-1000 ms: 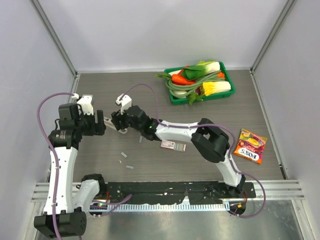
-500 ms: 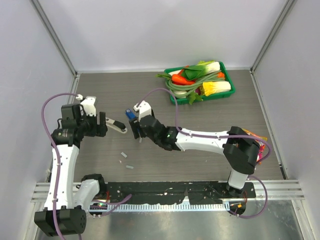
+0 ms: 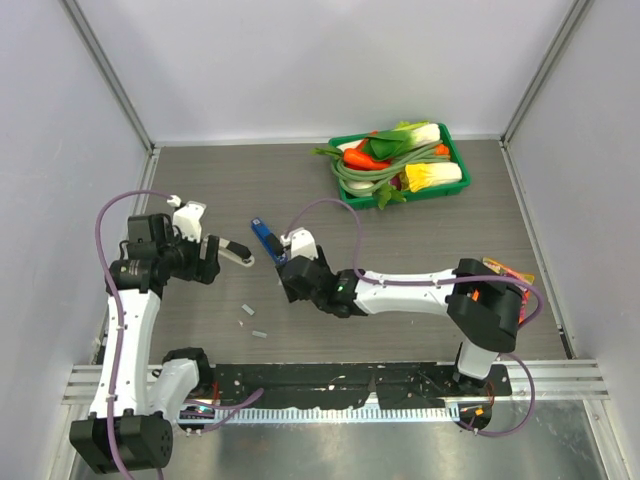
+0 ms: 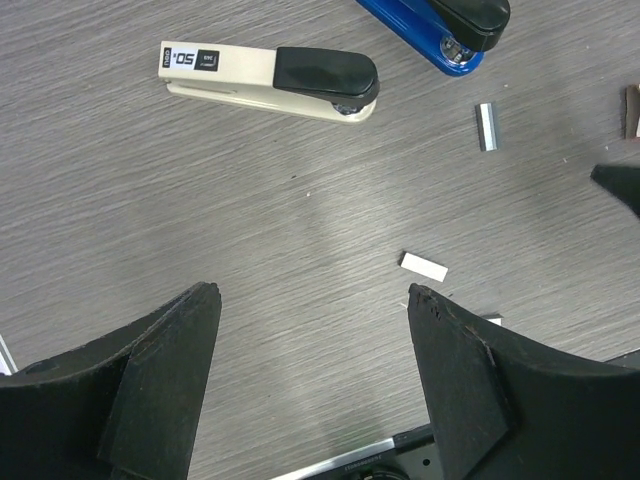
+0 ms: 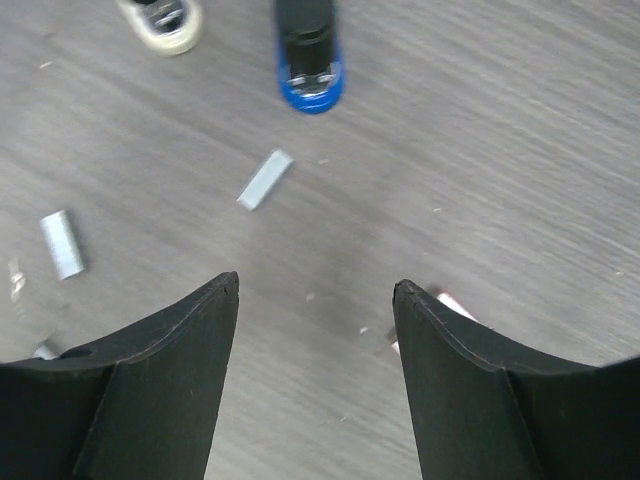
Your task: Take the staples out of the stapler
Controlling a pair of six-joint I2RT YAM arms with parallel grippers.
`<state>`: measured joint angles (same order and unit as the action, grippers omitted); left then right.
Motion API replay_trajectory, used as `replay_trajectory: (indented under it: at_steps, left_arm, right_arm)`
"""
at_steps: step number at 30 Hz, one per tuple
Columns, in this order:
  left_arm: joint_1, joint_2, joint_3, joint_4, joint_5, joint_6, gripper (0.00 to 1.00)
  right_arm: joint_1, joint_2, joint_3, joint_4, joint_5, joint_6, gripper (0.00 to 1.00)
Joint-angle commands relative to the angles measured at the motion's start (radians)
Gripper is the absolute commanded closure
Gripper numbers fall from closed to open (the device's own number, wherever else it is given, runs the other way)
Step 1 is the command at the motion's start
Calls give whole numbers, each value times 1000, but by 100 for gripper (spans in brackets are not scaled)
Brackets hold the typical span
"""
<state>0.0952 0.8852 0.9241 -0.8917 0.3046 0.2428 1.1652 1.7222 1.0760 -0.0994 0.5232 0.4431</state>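
The blue stapler (image 3: 264,238) lies released. Your left gripper (image 4: 315,300) and right gripper (image 5: 315,290) have backed off, wide and empty. Loose staples (image 5: 264,180) suggest unloading is done.

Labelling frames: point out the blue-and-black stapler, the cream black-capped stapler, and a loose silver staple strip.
Blue-and-black stapler (image 5: 306,40): right wrist view, on its black top arm.
Cream black-capped stapler (image 4: 262,82): left wrist view, on the cream body.
Silver staple strip (image 4: 486,127): left wrist view, on the strip's middle.

Grey-brown wood-grain tabletop (image 3: 400,250) boxed in by plain pale walls (image 3: 320,60) at back and both sides, slanted aluminium posts (image 3: 108,70) at the two back corners, ribbed metal rail (image 3: 560,381) along the near edge, brushed metal sheet (image 3: 350,450) below it, light flat and even.
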Motion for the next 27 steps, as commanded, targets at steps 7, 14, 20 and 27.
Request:
replay_trajectory:
  at_steps: [7, 14, 20, 27]
  left_arm:
    - [8, -6, 21, 0, 27, 32, 21]
    - [8, 8, 35, 2, 22, 18, 20]
    - [8, 21, 39, 13, 10, 18, 20]
    - [8, 9, 32, 11, -9, 39, 20]
  right_arm:
    - [103, -64, -4, 122, -288, -207, 31]
    - [102, -56, 10, 112, -506, -348, 31]
    - [111, 62, 88, 44, -603, -418, 31]
    - [119, 168, 185, 10, -612, -437, 31]
